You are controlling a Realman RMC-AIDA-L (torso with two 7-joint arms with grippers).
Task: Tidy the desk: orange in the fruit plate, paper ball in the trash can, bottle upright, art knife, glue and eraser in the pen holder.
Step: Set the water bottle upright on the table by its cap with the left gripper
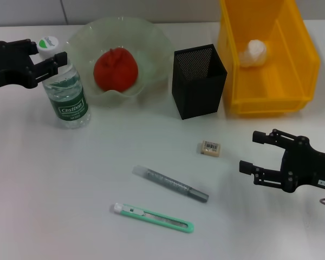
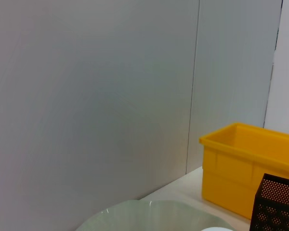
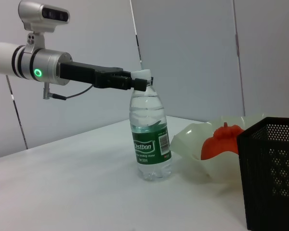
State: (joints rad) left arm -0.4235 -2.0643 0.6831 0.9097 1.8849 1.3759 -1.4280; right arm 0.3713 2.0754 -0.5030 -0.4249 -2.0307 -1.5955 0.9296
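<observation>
White worktop (image 1: 54, 206). Yellow bin (image 1: 271, 92) holds the paper ball (image 1: 254, 52). Orange (image 1: 115, 69) sits in the plate (image 1: 146, 38), beside the black holder (image 1: 199, 81). Bottle (image 1: 66, 96) stands upright, the left pincer (image 1: 57, 61) clamped at its neck. Right pincer (image 1: 251, 151) gapes wide near the eraser (image 1: 210, 148); glue (image 1: 170, 183) and knife (image 1: 153, 218) lie closer to the worktop's near edge.

White desk (image 1: 70, 206) carries bottle (image 1: 66, 97), plate (image 1: 151, 38), holder (image 1: 199, 81), bin (image 1: 271, 103), eraser (image 1: 210, 148), glue (image 1: 170, 183), knife (image 1: 153, 218).

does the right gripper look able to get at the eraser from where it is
Probably yes: the right gripper sits open beside the small beige eraser, with only bare white table between them and nothing stacked on it.
</observation>
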